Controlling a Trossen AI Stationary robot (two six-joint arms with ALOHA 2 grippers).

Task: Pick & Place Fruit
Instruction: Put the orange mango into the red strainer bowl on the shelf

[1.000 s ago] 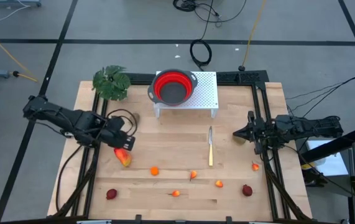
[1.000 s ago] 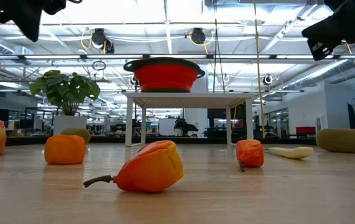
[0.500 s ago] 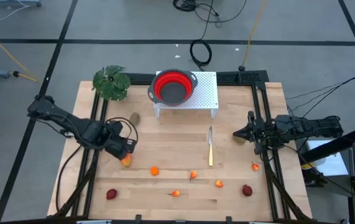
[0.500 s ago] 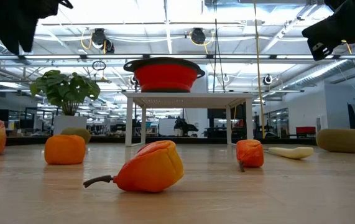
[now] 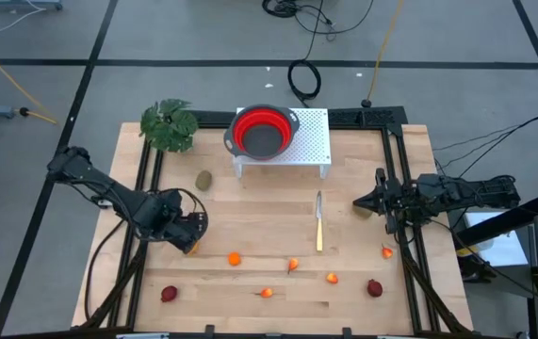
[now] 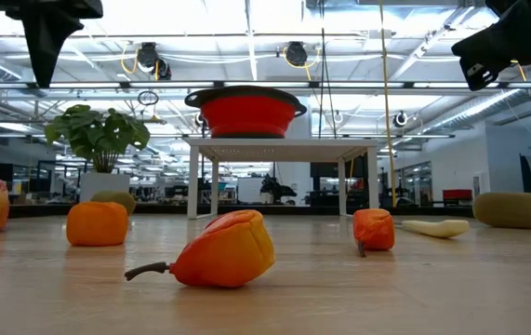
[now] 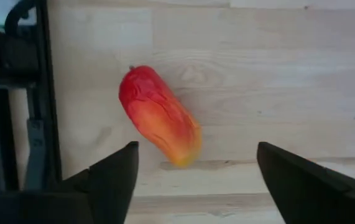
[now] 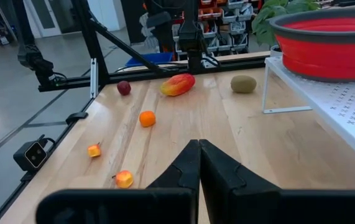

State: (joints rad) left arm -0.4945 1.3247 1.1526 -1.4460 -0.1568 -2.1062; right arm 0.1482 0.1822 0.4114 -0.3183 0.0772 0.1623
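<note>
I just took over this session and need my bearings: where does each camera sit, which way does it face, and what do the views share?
High view: overhead, straight down; both arms, left gripper over the red-yellow fruit.
Low view: table height, facing the red bowl; arm parts at the top corners.
Left wrist view: looks down past its spread fingers at the red-yellow fruit.
Right wrist view: looks across the table past shut fingers.
Shared: right wrist and high views both show the brown fruit.
</note>
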